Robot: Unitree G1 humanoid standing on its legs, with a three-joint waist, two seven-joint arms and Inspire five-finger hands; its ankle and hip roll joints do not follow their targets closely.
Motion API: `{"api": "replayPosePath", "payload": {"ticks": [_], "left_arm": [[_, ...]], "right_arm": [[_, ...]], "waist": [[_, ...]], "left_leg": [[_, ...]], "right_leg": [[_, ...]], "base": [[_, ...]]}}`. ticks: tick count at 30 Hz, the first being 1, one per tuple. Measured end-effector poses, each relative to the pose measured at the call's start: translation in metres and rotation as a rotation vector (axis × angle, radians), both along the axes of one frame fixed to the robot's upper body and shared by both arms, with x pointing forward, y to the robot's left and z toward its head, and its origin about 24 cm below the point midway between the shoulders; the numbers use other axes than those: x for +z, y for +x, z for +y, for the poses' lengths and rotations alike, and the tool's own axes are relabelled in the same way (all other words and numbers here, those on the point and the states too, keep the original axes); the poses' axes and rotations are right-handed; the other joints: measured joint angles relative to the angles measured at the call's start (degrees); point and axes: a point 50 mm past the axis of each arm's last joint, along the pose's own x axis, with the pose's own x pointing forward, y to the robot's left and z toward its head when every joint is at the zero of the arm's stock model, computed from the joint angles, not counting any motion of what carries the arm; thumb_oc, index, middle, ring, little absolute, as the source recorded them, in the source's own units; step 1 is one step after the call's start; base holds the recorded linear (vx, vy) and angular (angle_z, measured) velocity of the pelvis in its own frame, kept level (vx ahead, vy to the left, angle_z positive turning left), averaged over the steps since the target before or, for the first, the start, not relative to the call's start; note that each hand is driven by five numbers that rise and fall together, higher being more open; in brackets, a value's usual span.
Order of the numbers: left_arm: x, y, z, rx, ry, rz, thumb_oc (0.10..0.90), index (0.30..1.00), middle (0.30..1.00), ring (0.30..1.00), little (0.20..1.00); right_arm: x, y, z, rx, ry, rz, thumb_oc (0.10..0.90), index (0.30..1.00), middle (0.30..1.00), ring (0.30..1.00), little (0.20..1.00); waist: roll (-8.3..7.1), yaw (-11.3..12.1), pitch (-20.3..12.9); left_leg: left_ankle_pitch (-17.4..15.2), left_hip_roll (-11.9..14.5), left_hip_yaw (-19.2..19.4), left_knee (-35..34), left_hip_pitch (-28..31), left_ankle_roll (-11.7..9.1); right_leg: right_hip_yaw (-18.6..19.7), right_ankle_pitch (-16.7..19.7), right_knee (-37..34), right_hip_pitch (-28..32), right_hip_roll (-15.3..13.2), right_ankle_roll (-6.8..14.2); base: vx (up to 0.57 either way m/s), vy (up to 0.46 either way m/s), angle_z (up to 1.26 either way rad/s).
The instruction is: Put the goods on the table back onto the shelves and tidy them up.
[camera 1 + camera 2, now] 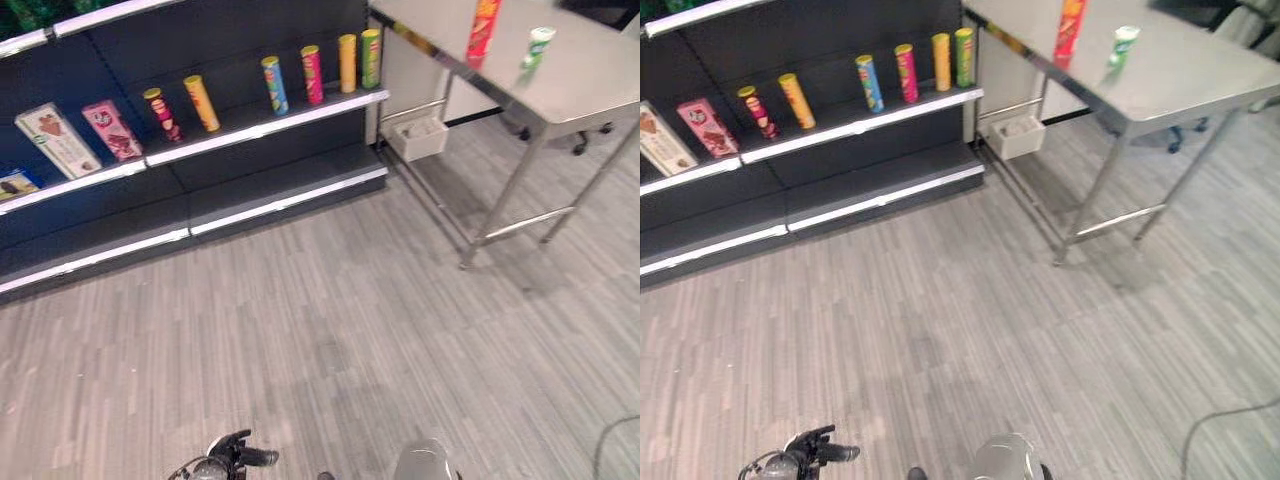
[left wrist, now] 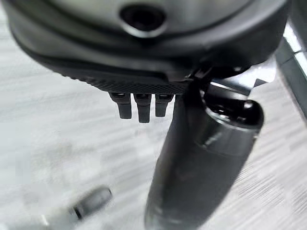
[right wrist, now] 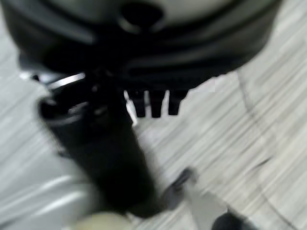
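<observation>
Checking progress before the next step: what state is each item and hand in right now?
Red can: upright on the table.
Green can: upright on the table.
Shelf cans: upright in a row.
Boxes: leaning back on the shelf.
Left hand: open, holding nothing.
Right hand: open, holding nothing.

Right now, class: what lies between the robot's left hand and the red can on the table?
In the left eye view, bare grey floor runs from the left hand up to the steel table where the red can stands; only the table's legs and a white bin are in that stretch.

Red can (image 1: pixel 483 32) upright on table (image 1: pixel 590 80)
</observation>
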Motion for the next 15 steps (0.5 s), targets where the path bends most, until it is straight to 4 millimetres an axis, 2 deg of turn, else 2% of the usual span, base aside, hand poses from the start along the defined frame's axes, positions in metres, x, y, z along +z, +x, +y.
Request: {"api": "replayPosePath", "payload": {"ticks": [1,2,3,4,6,7,8,9,10,11,12,13,14,15], "left_arm": [[0.001,-0.002,0.008,-0.006,0.026,0.017,0.800,0.900,0.900,0.900,0.900],[0.005,0.006,0.014,-0.047,0.059,0.010,0.800,0.900,0.900,0.900,0.900],[0.006,0.008,0.015,-0.068,0.068,0.004,0.800,0.900,0.900,0.900,0.900],[0.005,0.016,0.000,-0.106,0.035,-0.012,0.800,0.900,0.900,0.900,0.900],[0.001,0.018,-0.024,-0.194,-0.020,-0.006,0.800,0.900,0.900,0.900,0.900],[-0.001,0.016,-0.034,-0.228,-0.046,0.005,0.800,0.900,0.900,0.900,0.900],[-0.004,0.012,-0.049,-0.266,-0.083,0.018,0.800,0.900,0.900,0.900,0.900],[-0.007,0.007,-0.070,-0.289,-0.142,0.023,0.800,0.900,0.900,0.900,0.900],[-0.006,0.008,-0.082,-0.294,-0.179,-0.003,0.800,0.900,0.900,0.900,0.900],[-0.006,0.010,-0.083,-0.290,-0.183,-0.011,0.800,0.900,0.900,0.900,0.900],[-0.005,0.013,-0.082,-0.291,-0.180,-0.017,0.800,0.900,0.900,0.900,0.900],[-0.006,0.011,-0.081,-0.286,-0.179,-0.013,0.800,0.900,0.900,0.900,0.900],[-0.008,0.003,-0.078,-0.276,-0.174,0.009,0.800,0.900,0.900,0.900,0.900],[-0.008,0.003,-0.074,-0.270,-0.167,0.009,0.800,0.900,0.900,0.900,0.900]], "right_arm": [[0.000,0.001,0.003,0.000,0.002,-0.008,0.800,0.900,0.900,0.900,0.900],[-0.002,-0.005,0.002,-0.021,-0.005,0.008,0.800,0.900,0.900,0.900,0.900],[-0.003,-0.013,0.000,-0.038,-0.011,0.033,0.800,0.900,0.900,0.900,0.900],[-0.003,-0.032,-0.009,-0.063,-0.035,0.098,0.800,0.900,0.900,0.900,0.900],[-0.001,-0.052,-0.021,-0.114,-0.060,0.151,0.800,0.900,0.900,0.900,0.900],[0.001,-0.061,-0.026,-0.127,-0.071,0.175,0.800,0.900,0.900,0.900,0.900],[0.003,-0.070,-0.034,-0.130,-0.093,0.201,0.800,0.900,0.900,0.900,0.900],[0.006,-0.074,-0.041,-0.129,-0.115,0.215,0.800,0.900,0.900,0.900,0.900],[0.008,-0.067,-0.047,-0.142,-0.125,0.200,0.800,0.900,0.900,0.900,0.900],[0.009,-0.057,-0.047,-0.137,-0.122,0.165,0.800,0.900,0.900,0.900,0.900],[0.009,-0.048,-0.046,-0.141,-0.120,0.132,0.800,0.900,0.900,0.900,0.900],[0.009,-0.039,-0.047,-0.138,-0.119,0.103,0.800,0.900,0.900,0.900,0.900],[0.013,-0.020,-0.050,-0.092,-0.131,0.036,0.800,0.900,0.900,0.900,0.900],[0.016,-0.002,-0.050,-0.072,-0.128,-0.030,0.800,0.900,0.900,0.900,0.900]], "waist": [[-1.41,-1.52,0.83],[-5.75,-3.53,1.81],[-6.87,-4.10,1.77],[-7.66,-4.80,1.58],[-6.74,-6.79,1.56],[-6.01,-7.13,1.60],[-3.78,-7.27,1.67],[-0.23,-8.14,1.59],[2.51,-7.90,0.95],[3.32,-7.50,0.58],[3.54,-7.36,0.70],[3.51,-7.27,0.32],[4.62,-6.45,-2.59],[4.71,-6.43,-2.65]], "left_leg": [[-0.28,-0.05,0.61,-0.19,1.07,-1.43],[-2.68,-2.07,0.48,-0.27,3.46,-2.21],[-3.54,-2.82,0.28,-0.22,4.22,-2.60],[-4.81,-3.11,-0.70,0.00,5.45,-2.82],[-6.15,-2.35,-2.90,-0.06,7.69,-4.32],[-6.59,-1.69,-3.35,-0.01,9.54,-5.54],[-6.74,0.23,-3.16,0.03,11.83,-6.36],[-4.47,2.83,-3.66,1.98,14.54,-9.38],[-3.42,4.43,-4.49,5.33,15.50,-10.72],[-2.76,4.71,-4.86,6.82,14.81,-11.81],[-1.38,5.03,-4.03,10.88,14.13,-13.38],[-0.20,5.67,-4.04,14.85,13.78,-15.37],[0.04,7.27,-4.55,23.32,10.37,-18.21],[0.08,7.15,-4.85,24.88,8.84,-18.27]], "right_leg": [[-4.57,0.65,-6.60,-0.07,2.18,0.18],[-10.57,3.05,-13.61,-1.03,2.91,0.14],[-13.55,4.32,-18.62,-1.00,3.03,-0.15],[-16.30,5.55,-23.36,-1.86,3.17,-0.28],[-17.91,7.73,-26.96,-0.79,2.89,-0.64],[-18.65,11.12,-26.60,-0.03,3.01,-1.72],[-18.79,14.26,-25.97,1.63,4.80,-4.09],[-18.82,15.44,-25.26,6.09,6.80,-9.61],[-18.79,13.18,-25.25,10.17,8.43,-11.88],[-18.66,11.85,-26.19,12.35,8.56,-11.81],[-18.70,11.09,-27.52,15.43,8.57,-10.86],[-18.77,10.80,-29.67,18.07,8.87,-10.75],[-17.90,11.26,-34.37,22.58,9.45,-10.53],[-17.46,11.23,-35.63,23.71,9.26,-10.58]], "base": [[0.54,-0.091,-0.16],[0.43,-0.159,0.20],[0.60,-0.189,0.52],[0.39,-0.150,0.64],[0.27,-0.086,0.66],[0.31,-0.116,0.26],[0.42,-0.170,0.28],[0.61,-0.299,0.19],[0.55,-0.313,0.25],[0.43,-0.307,0.08],[0.24,-0.184,0.11],[0.28,-0.287,0.03],[0.27,-0.283,-0.06],[0.39,-0.370,-0.15]]}}
